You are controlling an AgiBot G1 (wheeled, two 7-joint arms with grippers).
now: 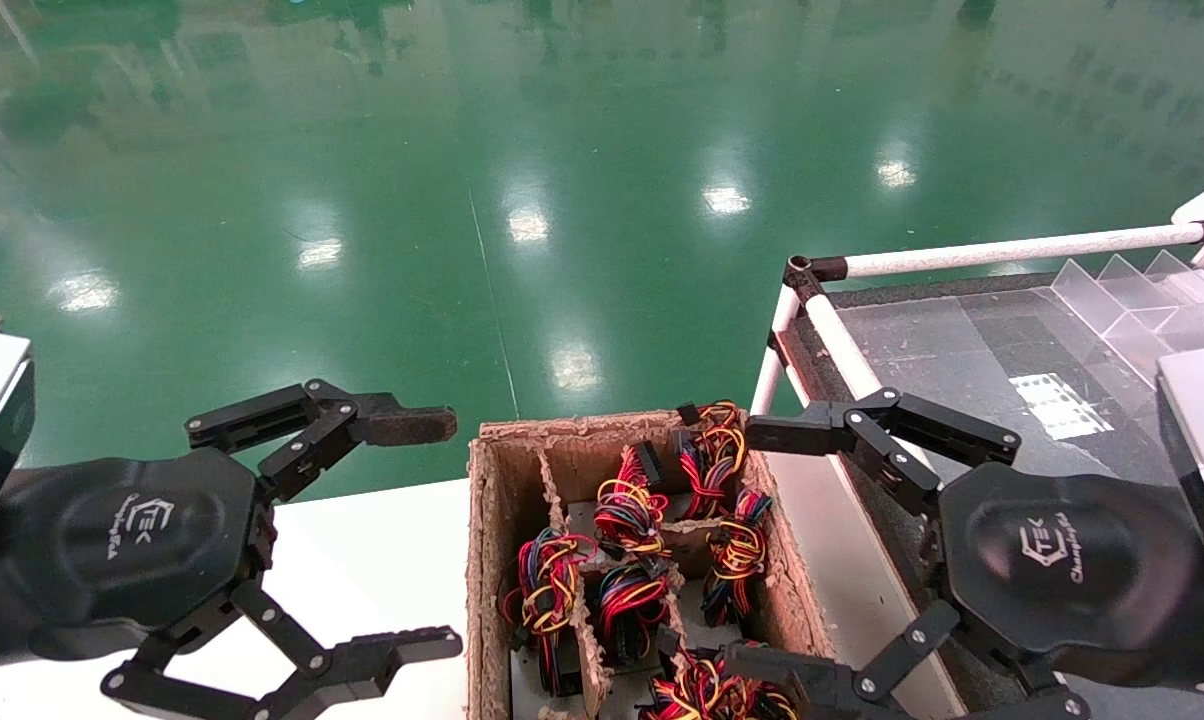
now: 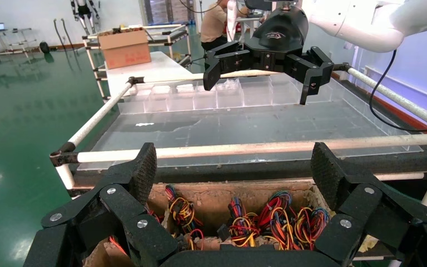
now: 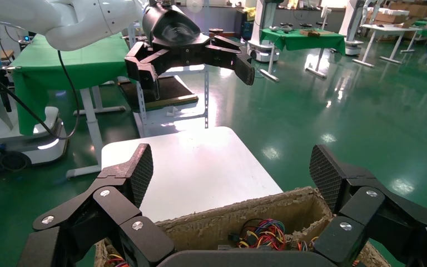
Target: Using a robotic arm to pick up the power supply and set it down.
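Green glossy floor [image 1: 462,150] surrounds a divided cardboard box [image 1: 487,560] of wired power supplies [image 1: 630,515], flanked by wide-spread left claw [image 1: 417,530] and right claw [image 1: 762,545].

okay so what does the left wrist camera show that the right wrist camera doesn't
Only the left wrist view shows the clear plastic tray with white rails beyond the box, a brown carton farther back, and the right gripper open above the tray. Only the right wrist view shows the white table, green-draped tables, and the left gripper open above the table. Both show the cardboard box holding bundles of coloured wires, and the green floor.
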